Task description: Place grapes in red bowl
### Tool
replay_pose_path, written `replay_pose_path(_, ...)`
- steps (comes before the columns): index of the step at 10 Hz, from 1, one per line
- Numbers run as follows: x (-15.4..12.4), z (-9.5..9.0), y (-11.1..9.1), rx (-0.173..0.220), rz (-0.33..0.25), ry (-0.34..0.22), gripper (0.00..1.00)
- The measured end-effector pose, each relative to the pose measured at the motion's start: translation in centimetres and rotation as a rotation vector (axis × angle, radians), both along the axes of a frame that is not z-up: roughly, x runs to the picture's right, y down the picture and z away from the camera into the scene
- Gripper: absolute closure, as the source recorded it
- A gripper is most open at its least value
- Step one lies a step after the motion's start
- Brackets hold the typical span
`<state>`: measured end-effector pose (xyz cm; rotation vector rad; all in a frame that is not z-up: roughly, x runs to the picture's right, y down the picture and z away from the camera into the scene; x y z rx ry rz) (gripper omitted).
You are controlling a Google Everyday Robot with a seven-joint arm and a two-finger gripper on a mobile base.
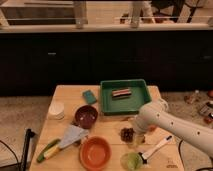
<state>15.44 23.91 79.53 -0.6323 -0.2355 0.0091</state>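
The grapes [127,134], a small dark reddish-brown cluster, lie on the wooden table [65,95] just below the green tray. A dark red bowl [86,116] stands left of them, and an orange-red bowl [95,152] stands near the front edge. My white arm reaches in from the right, and the gripper [136,131] is down at the right side of the grapes, close to or touching them. The wrist hides most of the gripper.
A green tray [125,103] at the back holds a small striped bar [121,93]. Also on the table are a teal sponge [89,96], a white cup [56,110], a grey cloth [73,135], a yellow-green item [47,150], a green cup [131,161] and a white brush [156,148].
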Motion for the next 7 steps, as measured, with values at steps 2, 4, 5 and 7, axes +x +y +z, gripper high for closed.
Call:
replay_pose_path(2, 0.44, 0.24, -0.05, 0.004, 0.005, 0.015, 0.28)
replay_pose_path(4, 0.58, 0.49, 0.07, 0.009, 0.004, 0.022, 0.44)
replay_pose_path(5, 0.62, 0.72, 0.16, 0.009, 0.004, 0.024, 0.54)
replay_pose_path(7, 0.85, 1.14, 0.34, 0.008, 0.005, 0.030, 0.76)
